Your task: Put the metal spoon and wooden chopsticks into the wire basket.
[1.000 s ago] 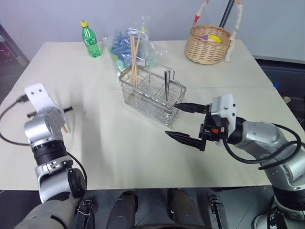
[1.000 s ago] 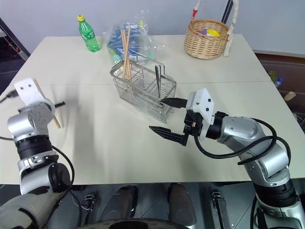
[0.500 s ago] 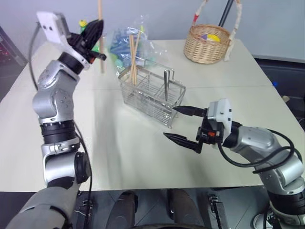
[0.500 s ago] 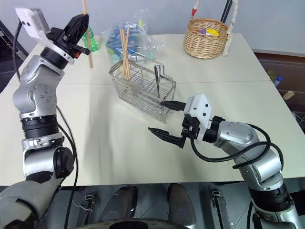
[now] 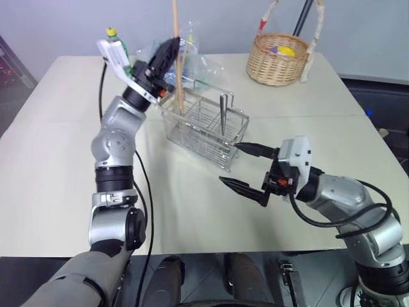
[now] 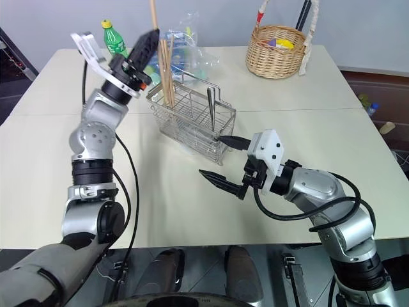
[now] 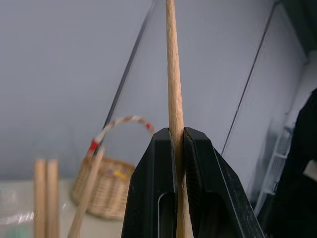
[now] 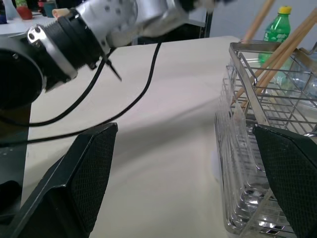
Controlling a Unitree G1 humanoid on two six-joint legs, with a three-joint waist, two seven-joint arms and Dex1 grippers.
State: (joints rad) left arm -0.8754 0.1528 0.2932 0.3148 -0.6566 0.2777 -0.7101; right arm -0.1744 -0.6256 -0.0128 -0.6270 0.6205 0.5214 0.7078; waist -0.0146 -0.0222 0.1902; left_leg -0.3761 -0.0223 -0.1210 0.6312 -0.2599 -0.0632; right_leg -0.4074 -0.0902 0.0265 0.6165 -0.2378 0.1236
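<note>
On top of the big cream table (image 5: 57,160) sits pretty much everything, and the wire basket (image 5: 203,128) is parked near the middle of it, a silver grid box with dividers. Back toward the far right corner is a round wicker basket (image 5: 276,61) with a tall looped handle, and behind the wire one there's a crinkly clear plastic bag (image 6: 182,54) with blue stuff inside, plus a green soda bottle (image 6: 114,39) with a yellow cap over on the far left side. Now the arms: the left gripper (image 5: 167,52) is raised up at the wire basket's left end, fingers pinched tight on one of the wooden chopsticks (image 7: 173,89), which stands nearly upright and pokes well above the fingertips (the wrist view shows it squeezed right between the two black pads). Its lower end hangs beside the basket's left compartment, though I can't tell if it's over the rim or just next to it. Three more chopsticks (image 6: 167,73) are already standing in that left compartment, leaning a bit. The metal spoon (image 5: 223,110) stands handle-up in a compartment toward the right end. The right gripper (image 6: 223,160) hovers low over the table just in front of the basket's right end, jaws spread wide with nothing in them.
</note>
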